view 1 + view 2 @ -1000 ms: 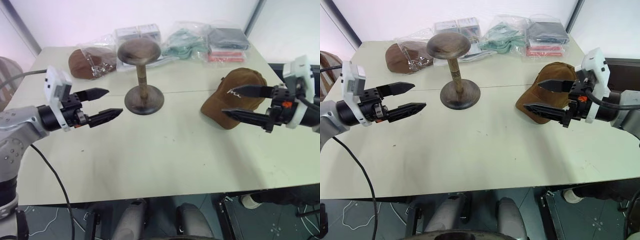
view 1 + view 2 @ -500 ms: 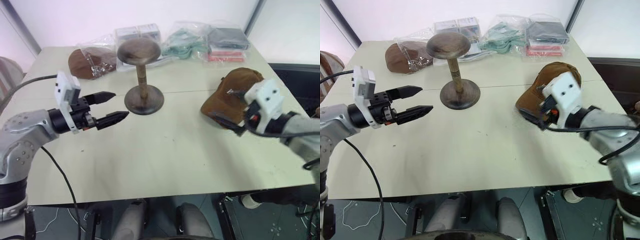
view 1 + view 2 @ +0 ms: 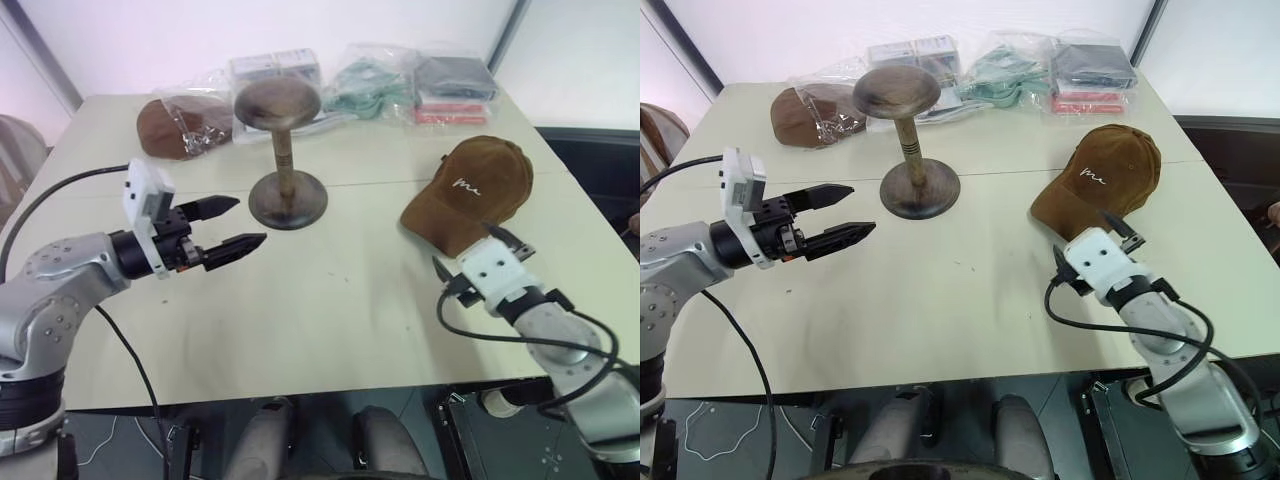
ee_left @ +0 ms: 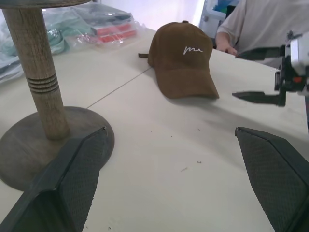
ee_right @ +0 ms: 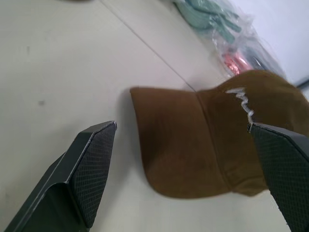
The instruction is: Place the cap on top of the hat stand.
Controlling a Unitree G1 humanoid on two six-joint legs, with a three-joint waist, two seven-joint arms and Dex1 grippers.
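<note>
The brown cap (image 3: 470, 192) with white script lies on the table at the right, its brim toward me. My right gripper (image 3: 472, 250) is open, low over the table just in front of the brim; the right wrist view shows the cap (image 5: 207, 130) ahead between its two fingers, untouched. The dark bronze hat stand (image 3: 285, 150) stands upright at centre left with its domed top bare. My left gripper (image 3: 250, 222) hovers open a little to the left of and nearer than the stand's base (image 4: 29, 145), holding nothing.
A reddish-brown hat in a clear bag (image 3: 180, 122) lies behind the stand at the left. Several plastic packets (image 3: 400, 80) line the table's far edge. A person in a white shirt (image 4: 256, 24) is beyond the right end of the table.
My right gripper has dropped from beside the cap's crown to low over the table in front of the brim, and its wrist has rolled. The left gripper has barely shifted.
</note>
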